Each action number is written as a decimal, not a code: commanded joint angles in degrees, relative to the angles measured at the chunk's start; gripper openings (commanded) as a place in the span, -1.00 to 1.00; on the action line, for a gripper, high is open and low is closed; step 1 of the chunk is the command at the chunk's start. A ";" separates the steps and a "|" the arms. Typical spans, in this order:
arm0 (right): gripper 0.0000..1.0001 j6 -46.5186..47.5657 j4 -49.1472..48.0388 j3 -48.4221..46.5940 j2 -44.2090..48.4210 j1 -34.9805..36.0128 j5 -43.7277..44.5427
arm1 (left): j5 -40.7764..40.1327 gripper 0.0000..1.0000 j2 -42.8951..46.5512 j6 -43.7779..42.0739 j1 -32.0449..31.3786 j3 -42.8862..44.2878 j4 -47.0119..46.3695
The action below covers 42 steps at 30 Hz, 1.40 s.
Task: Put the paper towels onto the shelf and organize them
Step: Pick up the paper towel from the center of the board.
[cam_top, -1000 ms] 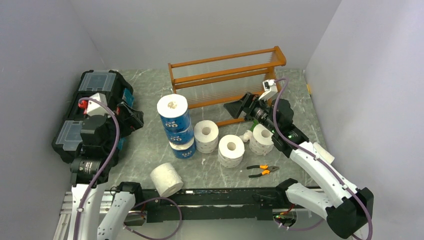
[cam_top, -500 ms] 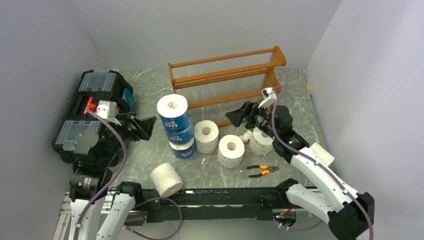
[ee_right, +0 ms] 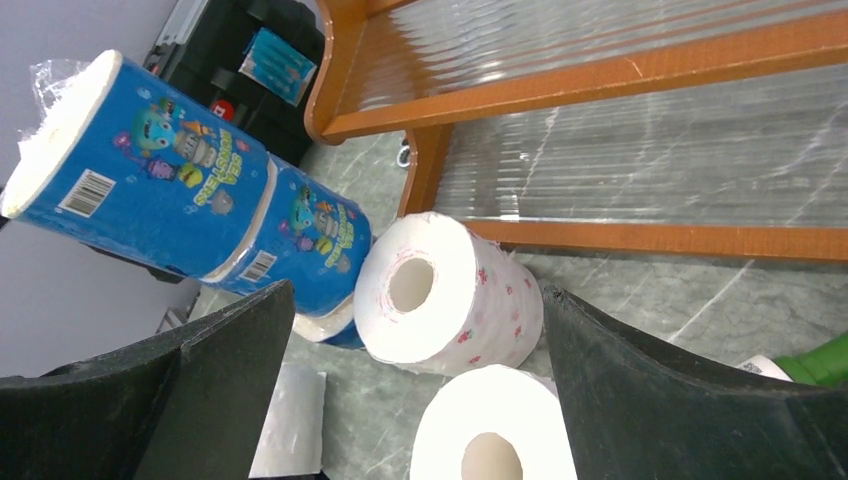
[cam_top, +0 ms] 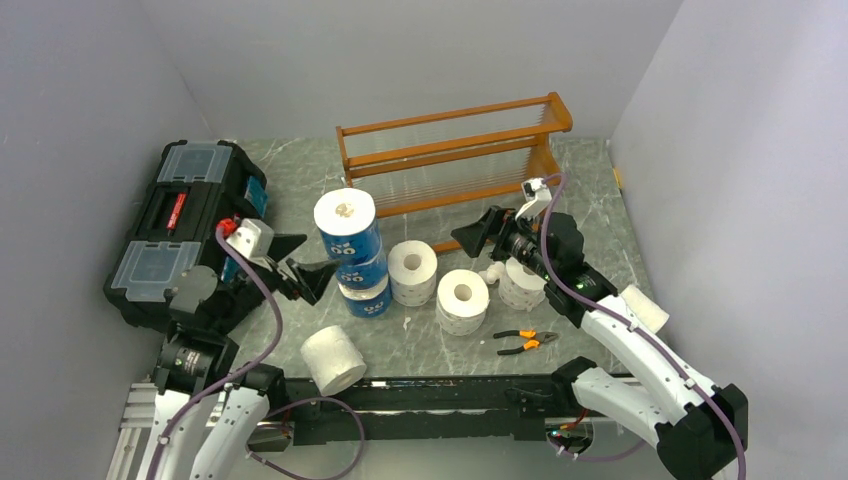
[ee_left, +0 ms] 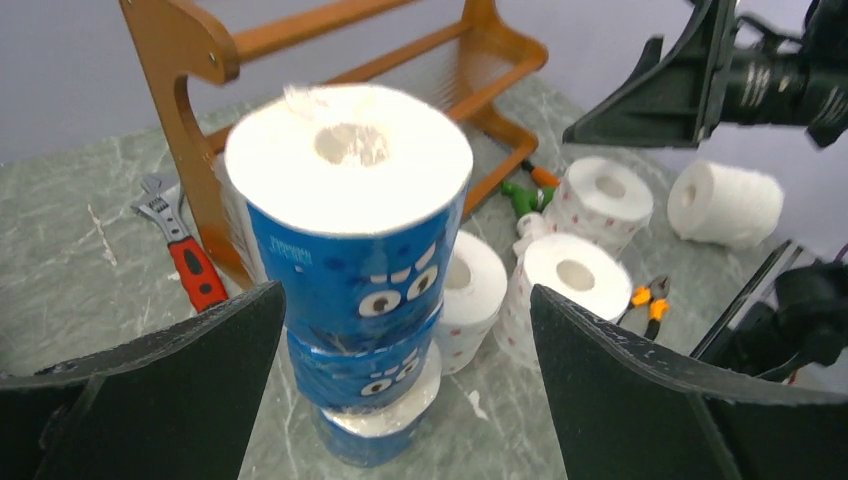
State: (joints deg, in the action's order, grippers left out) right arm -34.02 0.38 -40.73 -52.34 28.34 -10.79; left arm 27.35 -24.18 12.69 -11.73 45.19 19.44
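- Risk: the stack of blue paper towels [cam_top: 352,252], left of centre in the top view, could topple if a finger nudges it off-centre.
- Its rolls stand upright, long axis vertical, cores facing up, in front of the shelf [cam_top: 450,150].
- The left gripper [cam_top: 305,266], just beside the stack, and the right gripper [cam_top: 482,230] both gape, holding nothing.

No word can be read anywhere. In the right wrist view, upper left, the top blue-wrapped roll [ee_right: 150,170] and the second blue-wrapped roll [ee_right: 300,235] each carry a white barcode patch and colourful lettering beside cartoon figures — too blurred to spell out. The toolbox [ee_right: 240,90] bears a teal label, also illegible. In the left wrist view a faint line of print on the top roll is too small.
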 commanded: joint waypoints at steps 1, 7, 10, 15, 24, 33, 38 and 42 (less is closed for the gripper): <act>0.93 0.99 -1.35 0.86 1.58 0.18 0.37 | -1.84 0.99 2.96 -5.00 -1.35 -4.45 -4.42; 0.93 0.64 -2.32 1.12 1.04 0.10 0.03 | -4.55 0.99 0.41 -6.73 -4.09 -5.03 -4.21; 0.93 0.37 -2.65 1.22 1.10 0.14 -0.02 | -6.53 0.99 0.33 -6.25 -4.18 -5.30 -5.56; 0.92 0.20 -2.10 -1.43 0.56 0.09 0.29 | -10.09 0.99 1.66 -4.64 -4.17 -5.43 -7.12; 0.88 3.87 17.74 -31.08 -17.98 11.89 7.68 | -26.28 0.99 4.52 4.16 -4.07 -3.84 -3.95; 0.87 7.18 29.93 -52.22 -32.89 20.24 13.51 | -30.13 0.99 10.32 4.81 -4.18 -6.22 -2.22; 0.85 8.79 35.63 -60.69 -39.98 22.74 15.05 | -30.10 0.99 11.73 4.83 -4.18 -7.37 -1.91; 0.85 8.40 34.95 -61.46 -40.87 23.54 14.35 | -30.07 0.99 12.19 4.79 -4.24 -7.89 -1.90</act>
State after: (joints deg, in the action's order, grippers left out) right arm -26.76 32.32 -99.07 -93.27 50.98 2.57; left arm -1.69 -12.86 16.84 -15.73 37.67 18.15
